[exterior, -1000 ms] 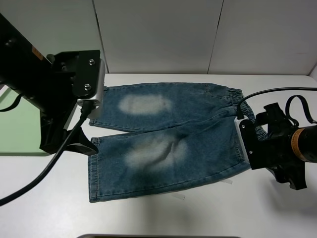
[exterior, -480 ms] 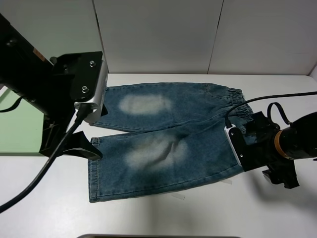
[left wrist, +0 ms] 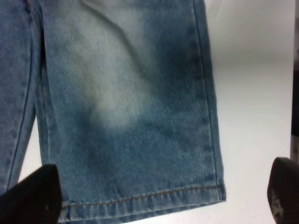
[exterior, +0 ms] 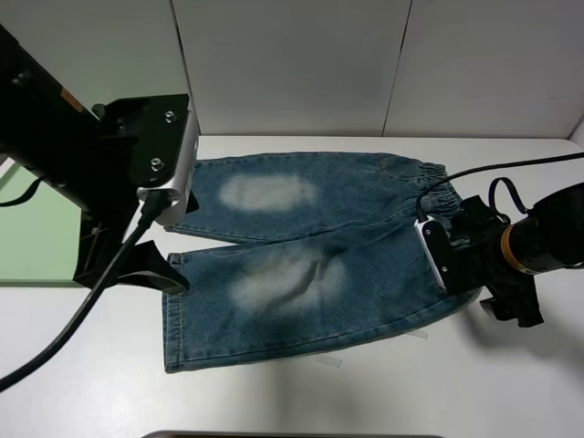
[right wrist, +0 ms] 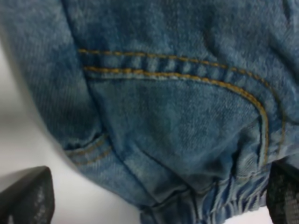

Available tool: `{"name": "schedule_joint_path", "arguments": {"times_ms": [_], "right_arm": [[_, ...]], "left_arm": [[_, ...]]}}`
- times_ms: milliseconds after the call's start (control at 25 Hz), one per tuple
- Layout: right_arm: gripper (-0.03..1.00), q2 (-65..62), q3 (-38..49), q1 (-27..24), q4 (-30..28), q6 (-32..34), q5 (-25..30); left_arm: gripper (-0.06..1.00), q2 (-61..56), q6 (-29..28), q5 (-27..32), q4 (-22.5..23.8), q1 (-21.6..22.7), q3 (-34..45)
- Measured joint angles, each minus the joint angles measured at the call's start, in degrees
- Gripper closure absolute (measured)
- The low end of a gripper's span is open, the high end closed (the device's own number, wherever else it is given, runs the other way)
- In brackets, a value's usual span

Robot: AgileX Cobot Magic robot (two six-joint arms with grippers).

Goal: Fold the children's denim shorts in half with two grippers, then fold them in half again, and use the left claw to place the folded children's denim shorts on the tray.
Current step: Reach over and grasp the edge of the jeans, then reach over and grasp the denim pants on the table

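Found tray at far left edge of the high view, partly behind the left arm; no denim on it. Found left gripper at centre left, jaws standing wide apart above a leg hem, nothing clamped. Found shorts spread flat across mid-frame on the white table, legs to the left, waistband to the right, no fold made. Found right gripper at centre right, jaws wide apart over the waistband corner, closed on nothing. Judged task barely begun: both grips, first fold, second fold and transfer to tray all outstanding.
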Motion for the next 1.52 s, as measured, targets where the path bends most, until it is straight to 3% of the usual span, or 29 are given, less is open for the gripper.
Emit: {"name": "schedule_joint_path", "arguments": {"times_ms": [120,320,400,720,1040,1520], "right_arm": [[0.40,0.86,-0.02,0.00,-1.08,-0.61,-0.05],[0.90,2.27,0.05,-0.13,-1.13,-0.91,-0.20],[0.99,2.55,-0.23,-0.13,-1.07,-0.91,-0.24],[0.99,2.67,-0.85,-0.13,-0.88,-0.91,-0.07],[0.99,2.67,-1.04,-0.13,-0.59,-0.91,0.00],[0.99,2.67,-1.04,-0.13,1.99,-0.91,-0.22]], "left_arm": [[0.07,0.00,0.00,-0.42,-0.17,0.00,0.00],[0.07,0.00,0.00,-0.53,-0.17,0.00,0.00],[0.07,0.00,0.00,-0.55,-0.17,0.00,0.00],[0.07,0.00,0.93,-0.60,-0.17,0.00,0.45],[0.07,-0.05,8.76,-1.87,-0.87,0.00,6.84],[0.07,0.12,22.95,-8.91,-8.13,0.00,17.20]]}}
